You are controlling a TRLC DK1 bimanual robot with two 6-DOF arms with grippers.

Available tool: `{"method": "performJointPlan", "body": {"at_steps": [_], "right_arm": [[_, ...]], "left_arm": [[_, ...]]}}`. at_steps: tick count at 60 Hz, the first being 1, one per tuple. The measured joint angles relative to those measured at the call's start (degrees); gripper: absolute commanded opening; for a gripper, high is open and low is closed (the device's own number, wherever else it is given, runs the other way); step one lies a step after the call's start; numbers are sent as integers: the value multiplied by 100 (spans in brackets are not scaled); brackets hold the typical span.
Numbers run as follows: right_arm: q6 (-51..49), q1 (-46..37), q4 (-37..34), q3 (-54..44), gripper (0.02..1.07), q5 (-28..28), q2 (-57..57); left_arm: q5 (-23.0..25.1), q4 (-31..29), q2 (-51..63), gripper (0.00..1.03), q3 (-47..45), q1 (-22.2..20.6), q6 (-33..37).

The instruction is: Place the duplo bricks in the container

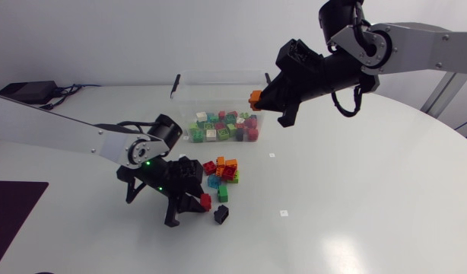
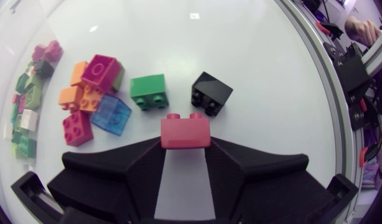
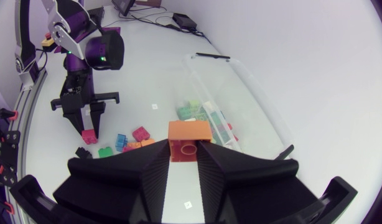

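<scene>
Left claw (image 1: 197,204) clamps red brick (image 1: 205,202), 7 o'clock of loose bricks (image 1: 223,173); right claw (image 1: 262,102) holds orange brick (image 1: 255,97) at container's (image 1: 189,82) 3 o'clock.

White tbl (image 1: 355,198): clear container (image 1: 218,91), loose brick pile (image 1: 224,171), 1 black brick (image 1: 221,215).

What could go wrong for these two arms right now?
The right gripper holds the orange brick at its very tip near the rim of the clear container; released there, it might bounce out. The left gripper barely pinches the red brick, which could slip; the black brick just ahead might get knocked.
</scene>
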Motion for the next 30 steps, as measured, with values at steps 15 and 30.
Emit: {"method": "performJointPlan", "body": {"at_steps": [15, 30], "right_arm": [[601, -9, 638, 474, 20, 26, 584], [1019, -7, 1008, 1051, 20, 234, 1239]], "left_arm": [[42, -131, -800, 31, 0, 544, -2], [153, -210, -994, 31, 223, 800, -144]]}}
